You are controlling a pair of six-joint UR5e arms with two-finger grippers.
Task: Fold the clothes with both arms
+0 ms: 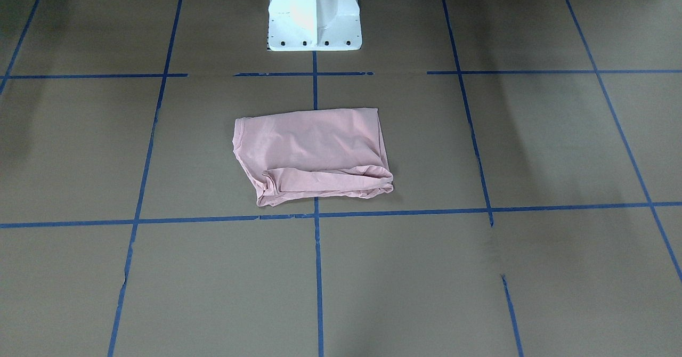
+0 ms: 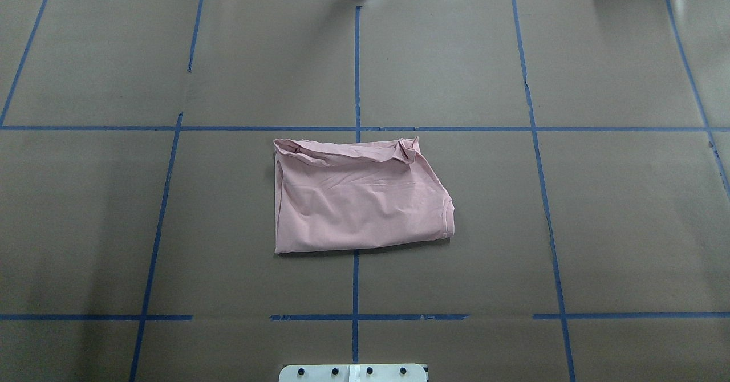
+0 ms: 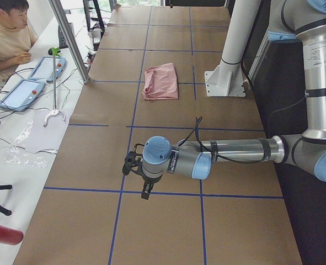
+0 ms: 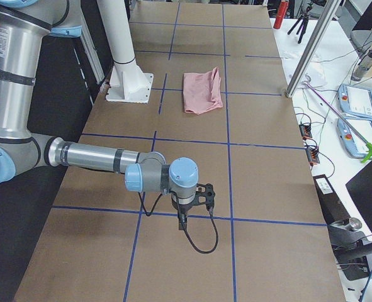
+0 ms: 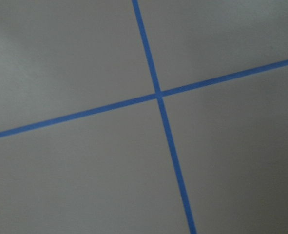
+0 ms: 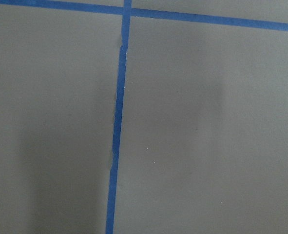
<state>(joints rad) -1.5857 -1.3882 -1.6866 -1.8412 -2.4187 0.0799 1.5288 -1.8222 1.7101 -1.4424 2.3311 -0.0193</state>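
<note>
The pale pink T-shirt [image 1: 314, 154] lies folded into a rough rectangle at the table's middle, plain side up, with no print showing. It also shows in the overhead view [image 2: 359, 199], with a bunched fold along its far edge. In the side views it is small [image 3: 161, 81] [image 4: 202, 91]. Neither arm touches it. My left gripper [image 3: 134, 164] hangs over bare table far towards my left end. My right gripper [image 4: 204, 194] hangs far towards my right end. Whether they are open or shut I cannot tell. Both wrist views show only brown paper and blue tape.
The white pedestal base [image 1: 314, 16] stands at the robot's side of the table, just behind the shirt. Blue tape lines [image 2: 356, 68] grid the brown paper. An operator [image 3: 5, 33] sits by tablets [image 3: 19, 94] beyond the far edge, near a metal post [image 3: 69, 38].
</note>
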